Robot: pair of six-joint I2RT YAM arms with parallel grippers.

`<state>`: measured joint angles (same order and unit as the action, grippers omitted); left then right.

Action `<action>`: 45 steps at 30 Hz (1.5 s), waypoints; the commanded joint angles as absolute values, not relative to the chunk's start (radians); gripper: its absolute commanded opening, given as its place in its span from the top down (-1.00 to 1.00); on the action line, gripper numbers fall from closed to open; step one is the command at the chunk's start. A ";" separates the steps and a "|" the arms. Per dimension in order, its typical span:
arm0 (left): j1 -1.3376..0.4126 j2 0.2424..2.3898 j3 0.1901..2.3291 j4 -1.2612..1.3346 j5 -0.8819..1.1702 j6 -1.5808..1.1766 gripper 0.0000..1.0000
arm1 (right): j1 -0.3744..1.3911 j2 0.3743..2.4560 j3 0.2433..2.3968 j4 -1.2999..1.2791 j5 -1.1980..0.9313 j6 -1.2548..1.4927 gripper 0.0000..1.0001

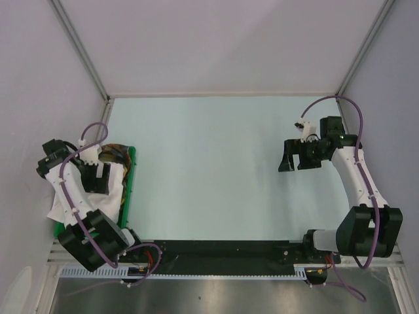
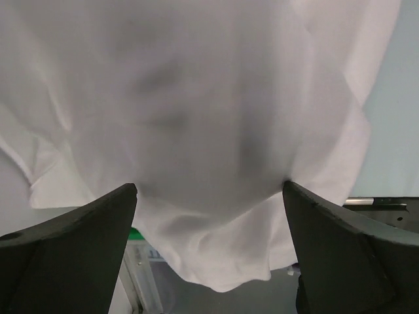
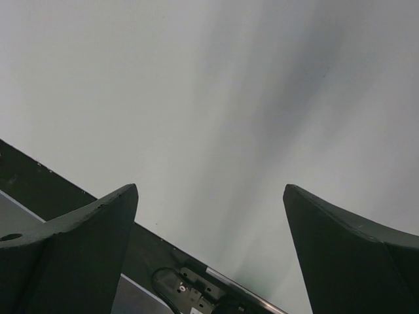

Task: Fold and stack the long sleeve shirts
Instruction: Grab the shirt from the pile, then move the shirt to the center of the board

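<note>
- Black two-finger left gripper [image 2: 209, 185] is spread wide with nothing between the fingers, hanging right over the cloth at the left edge of the scene. Can't tell if the tips actually touch it.
- White is about all its wrist camera gets. The thin, wrinkled long sleeve shirts [image 2: 196, 111], plain white on top and dark patterned beneath, are a crumpled heap under it, sitting in a green plastic bin [image 1: 133, 171] and flopping over its near-left side. No way to count how many are in there.
- Handling guess: super light and totally floppy, so it'll drape and drag rather than lift as a shape. Not fragile and not really slippery, but the layers are thin, so one pinch could easily catch two shirts.
- Where I'd grab: a raised fold or loose edge on top of the heap, ideally by a shoulder or hem. A sleeve end would just trail the rest behind. No collar or cuff is recognisable though.
- Pale mint tabletop [image 1: 209, 170] right of the bin looks like the spot to spread one out.
- Black right gripper [image 1: 288, 157] is on the far right, jaws gaping too, holding nothing, above the tabletop and well apart from the shirts.
- Writing: no brand or lettering on the cloth. A small pale label [image 2: 152, 252] peeks out below it, too blurry to read.
</note>
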<state>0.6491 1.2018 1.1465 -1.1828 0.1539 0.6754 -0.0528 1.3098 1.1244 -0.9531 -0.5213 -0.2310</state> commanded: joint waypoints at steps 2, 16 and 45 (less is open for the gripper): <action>0.669 1.255 1.037 -1.128 0.196 0.750 -0.99 | -0.032 1.319 1.160 -0.959 -0.541 -0.244 -0.99; 0.392 1.120 1.460 -1.235 0.339 0.605 1.00 | -0.035 1.316 1.175 -0.959 -0.590 -0.242 -0.99; -0.209 1.200 1.062 -0.887 0.804 0.642 -0.99 | 0.027 1.370 1.144 -0.898 -0.637 -0.313 -0.97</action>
<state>0.0303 1.4208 1.2026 -1.0763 0.8593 0.6392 -0.1024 1.3518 1.2026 -0.9997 -0.6731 -0.3378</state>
